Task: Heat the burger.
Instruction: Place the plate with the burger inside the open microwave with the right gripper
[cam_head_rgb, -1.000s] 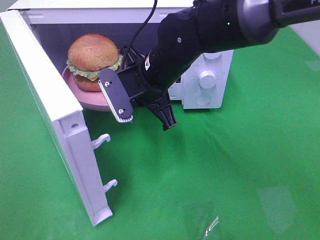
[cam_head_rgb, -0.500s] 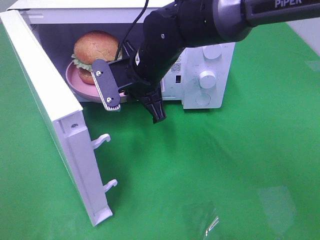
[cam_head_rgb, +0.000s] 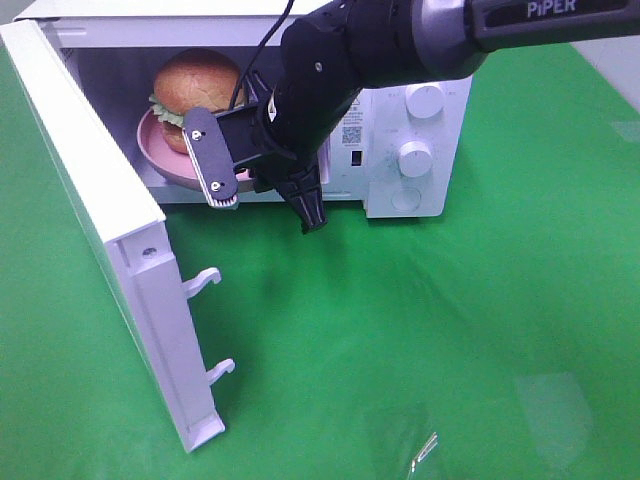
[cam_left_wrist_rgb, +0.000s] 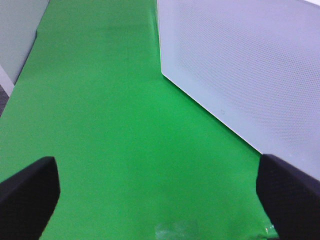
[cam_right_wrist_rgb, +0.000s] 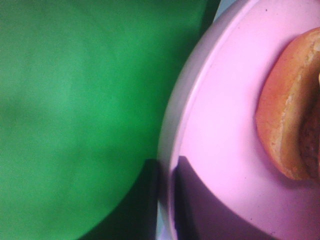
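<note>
The burger (cam_head_rgb: 195, 80) sits on a pink plate (cam_head_rgb: 160, 150) inside the open microwave (cam_head_rgb: 420, 60), towards the left of the cavity. My right gripper (cam_head_rgb: 240, 178) is shut on the plate's near rim at the cavity mouth, and its black arm hides the right part of the opening. In the right wrist view the plate rim (cam_right_wrist_rgb: 172, 150) and the edge of the burger (cam_right_wrist_rgb: 287, 125) fill the right side, with the right gripper (cam_right_wrist_rgb: 165, 210) dark at the rim. My left gripper (cam_left_wrist_rgb: 160, 200) stands open over the green cloth, holding nothing, beside the door's outer face (cam_left_wrist_rgb: 240, 65).
The microwave door (cam_head_rgb: 90, 220) is swung wide open toward the front left, with two latch hooks (cam_head_rgb: 205, 282) sticking out. Two knobs (cam_head_rgb: 413, 158) are on the right panel. A small clear scrap (cam_head_rgb: 425, 450) lies on the green cloth (cam_head_rgb: 450, 330).
My right arm has carried the plate and burger deeper into the microwave cavity, up and slightly right in the exterior view. The left gripper stays open.
</note>
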